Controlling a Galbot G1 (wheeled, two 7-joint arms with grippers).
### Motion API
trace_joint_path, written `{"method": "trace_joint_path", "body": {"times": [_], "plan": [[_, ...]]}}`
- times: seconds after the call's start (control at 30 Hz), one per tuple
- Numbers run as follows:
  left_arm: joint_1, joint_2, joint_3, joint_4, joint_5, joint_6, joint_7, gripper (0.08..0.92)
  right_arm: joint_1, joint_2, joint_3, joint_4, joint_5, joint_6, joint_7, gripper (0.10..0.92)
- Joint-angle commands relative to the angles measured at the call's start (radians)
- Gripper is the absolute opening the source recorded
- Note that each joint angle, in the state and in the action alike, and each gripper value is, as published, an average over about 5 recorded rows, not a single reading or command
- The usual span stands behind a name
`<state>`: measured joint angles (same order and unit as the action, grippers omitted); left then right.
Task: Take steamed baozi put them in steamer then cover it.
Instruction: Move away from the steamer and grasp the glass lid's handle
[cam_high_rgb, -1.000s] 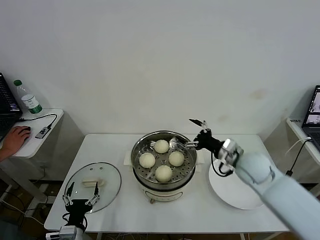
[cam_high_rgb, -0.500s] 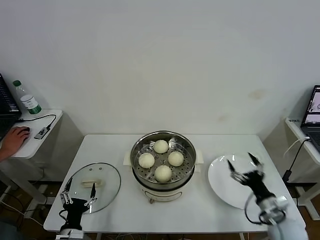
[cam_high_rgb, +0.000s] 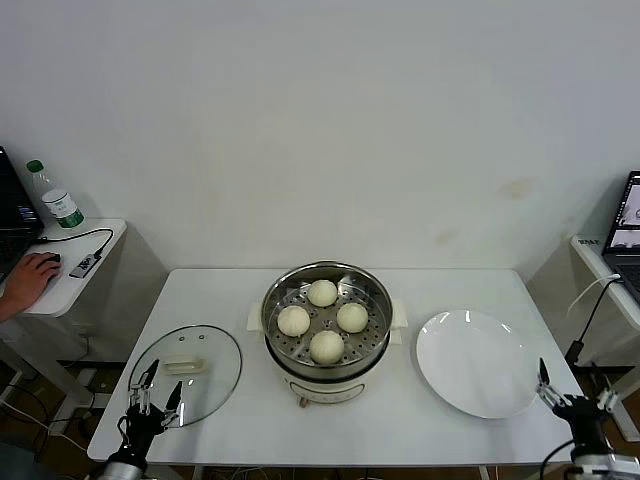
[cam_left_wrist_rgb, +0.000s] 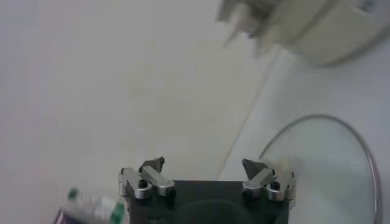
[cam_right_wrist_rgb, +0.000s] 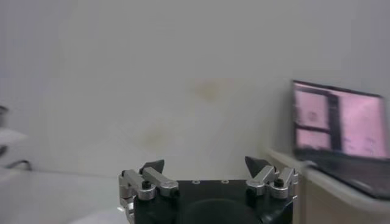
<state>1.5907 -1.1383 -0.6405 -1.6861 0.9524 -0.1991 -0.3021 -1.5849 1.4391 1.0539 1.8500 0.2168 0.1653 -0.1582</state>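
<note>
Left gripper (cam_high_rgb: 152, 398), fingers spread and empty, at the table's (cam_high_rgb: 400, 420) near edge, nearer arm to the cover (cam_high_rgb: 186, 372) lying flat just beyond at 1 o'clock, bar handle crosswise. Steamer (cam_high_rgb: 327, 320) farther at 2 o'clock, four steamed baozi (cam_high_rgb: 327, 345) inside; right gripper (cam_high_rgb: 576, 398) spread, parked well apart at the near right corner.

open left hand (cam_left_wrist_rgb: 204, 167), cover (cam_left_wrist_rgb: 323, 164), steamer (cam_left_wrist_rgb: 304, 27)

We see that our left pincer (cam_left_wrist_rgb: 206, 173) has a black block body carrying two silver finger mounts fixed with dark screws, each ending in a short black pointed tip. Our right pincer (cam_right_wrist_rgb: 205, 172) looks identical.
</note>
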Motion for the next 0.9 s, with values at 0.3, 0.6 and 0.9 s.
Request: {"method": "trace_joint_path", "body": {"times": [0.3,0.6,0.9], "plan": [[-0.280,0.108,0.086,0.289,0.217,-0.010,-0.016,0.823,-0.053,0.098,0.093,0.007,-0.008,0.057,0.076,0.823],[-0.352,0.120,0.132,0.369,0.221,-0.006,-0.011,0.823,-0.040,0.103,0.093,-0.012,-0.015,0.056,0.074,0.823],[-0.401,0.118,0.152,0.383,0.221,-0.003,-0.006,0.823,-0.036,0.104,0.082,-0.026,-0.025,0.056,0.071,0.823]]}}
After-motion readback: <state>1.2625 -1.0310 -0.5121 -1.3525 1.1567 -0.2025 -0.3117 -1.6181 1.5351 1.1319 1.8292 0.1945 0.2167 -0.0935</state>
